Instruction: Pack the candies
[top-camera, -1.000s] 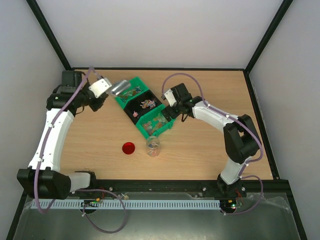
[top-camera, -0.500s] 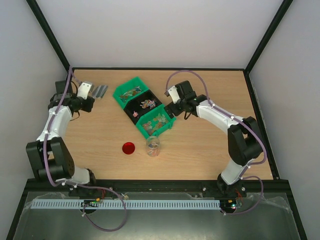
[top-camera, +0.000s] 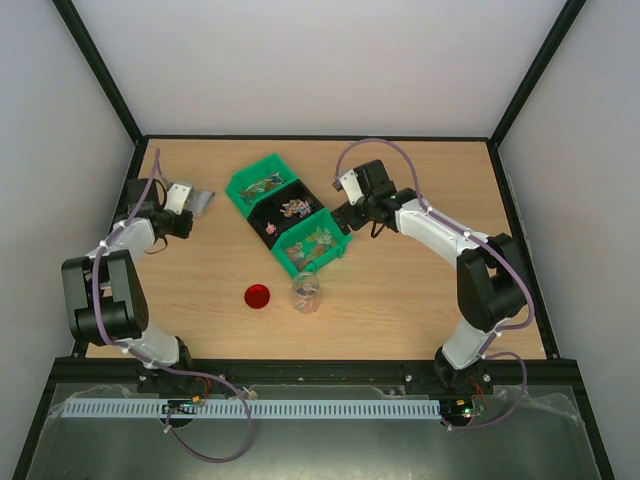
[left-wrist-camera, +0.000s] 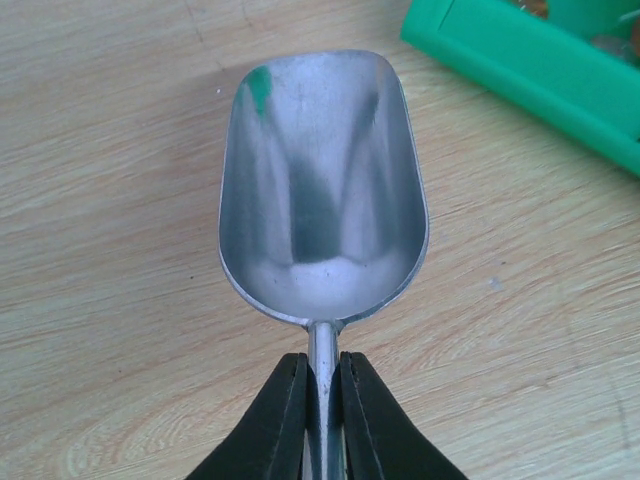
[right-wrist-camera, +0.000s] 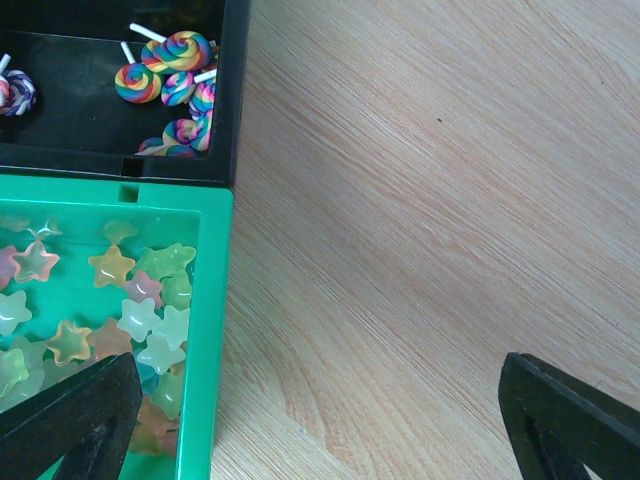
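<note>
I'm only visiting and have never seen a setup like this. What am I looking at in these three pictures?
Two robot arms, left and right, are bolted to a wooden table. The wide picture looks down from above; the other two come from small cameras on each wrist. The left fingers are shut on the handle of an empty metal scoop. The right fingers are open, holding nothing, beside a green bin of star candies and a black bin of swirl lollipops. Nearer the arms are a red lid and a small clear jar.
</note>
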